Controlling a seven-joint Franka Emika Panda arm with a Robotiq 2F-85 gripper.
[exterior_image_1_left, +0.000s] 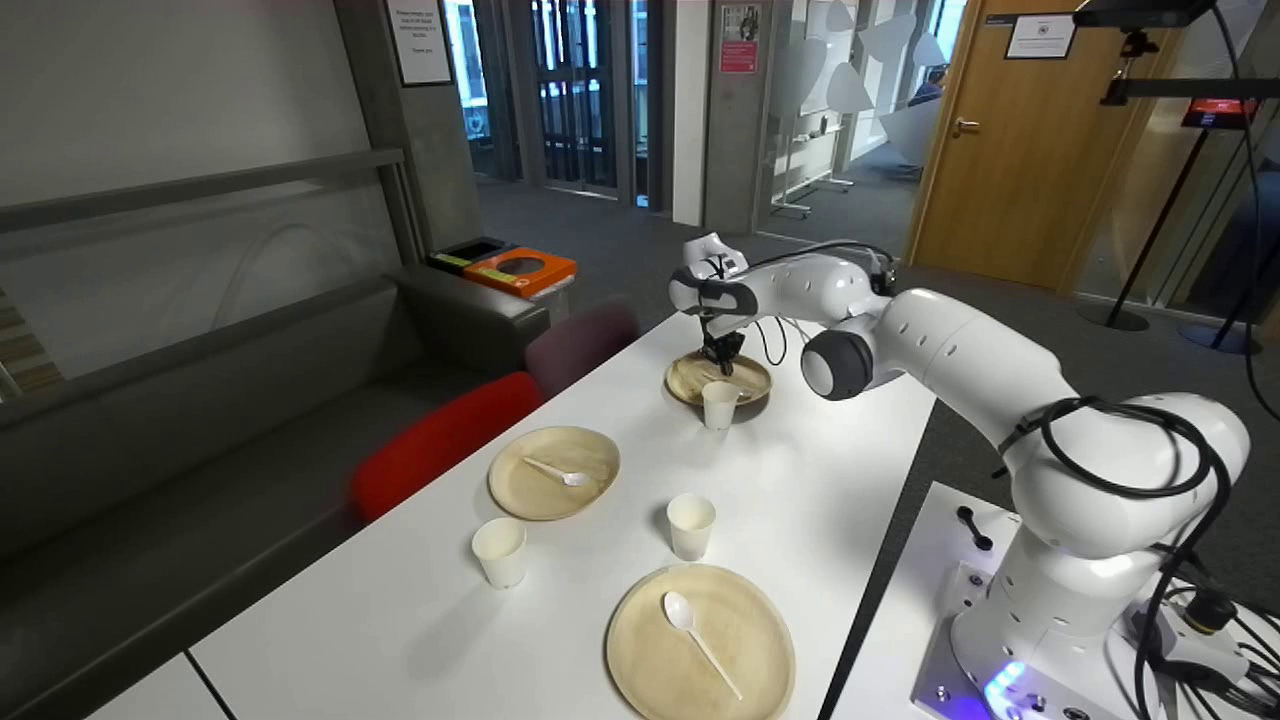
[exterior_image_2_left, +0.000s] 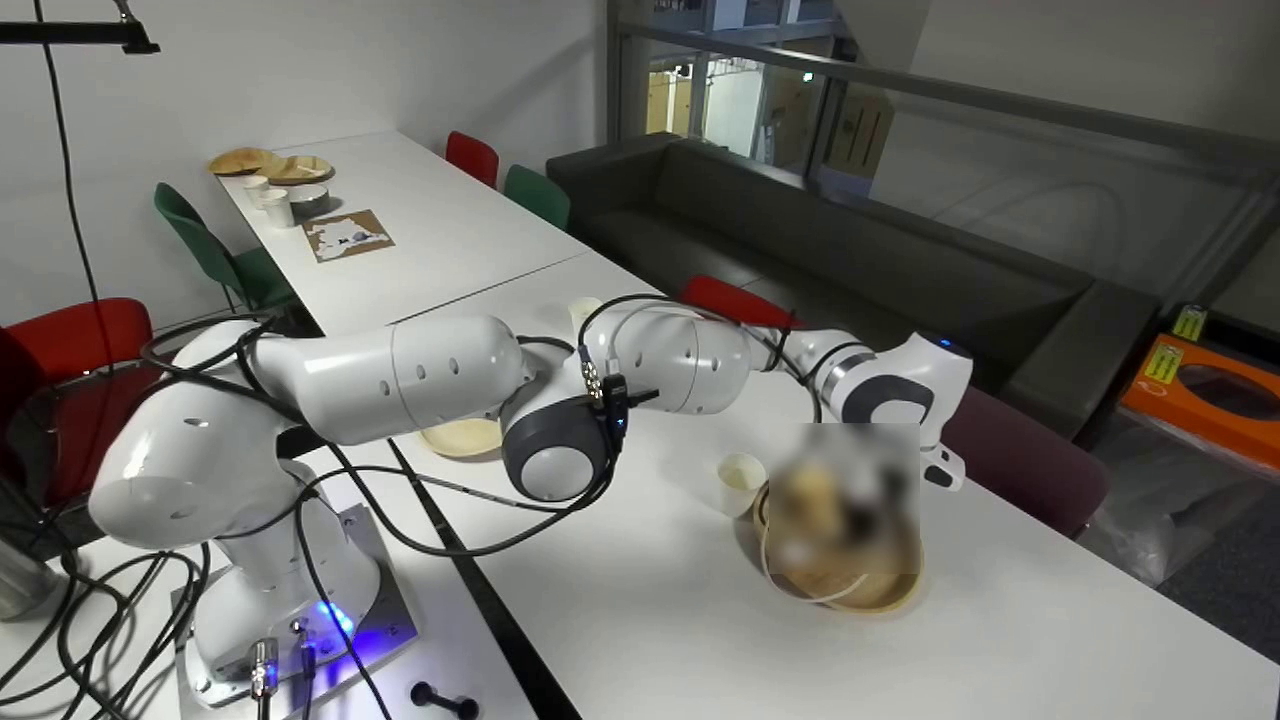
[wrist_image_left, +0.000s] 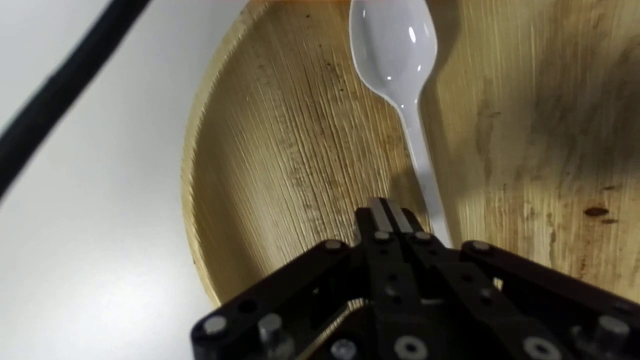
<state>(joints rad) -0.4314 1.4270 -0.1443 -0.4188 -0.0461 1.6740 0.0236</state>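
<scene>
"One white spoon (wrist_image_left: 413, 120) is lying on the plate (wrist_image_left: 300, 150), bowl toward the top of the wrist view. What is the gripper (wrist_image_left: 391, 216) doing?"

"Hanging low over that same plate — jaws standing together, nothing showing between them. The spoon's handle is running just beside the tips, then passing out of sight behind the linkage. The jaws are shut, touching each other."

"Exterior check?"

"A blur is covering the jaws in an exterior view. In both exterior views a pale cup (exterior_image_1_left: 719, 405) is standing close by the plate, both resting on the white table (exterior_image_1_left: 560, 640)."

"And progress?"

"Judging only from this: positioning over the plate is looking done. Nothing is being carried or lifted — the spoon is resting unheld, so if a grip is wanted, that part is remaining undone. Whether a placing is already finished, the views aren't settling."
</scene>
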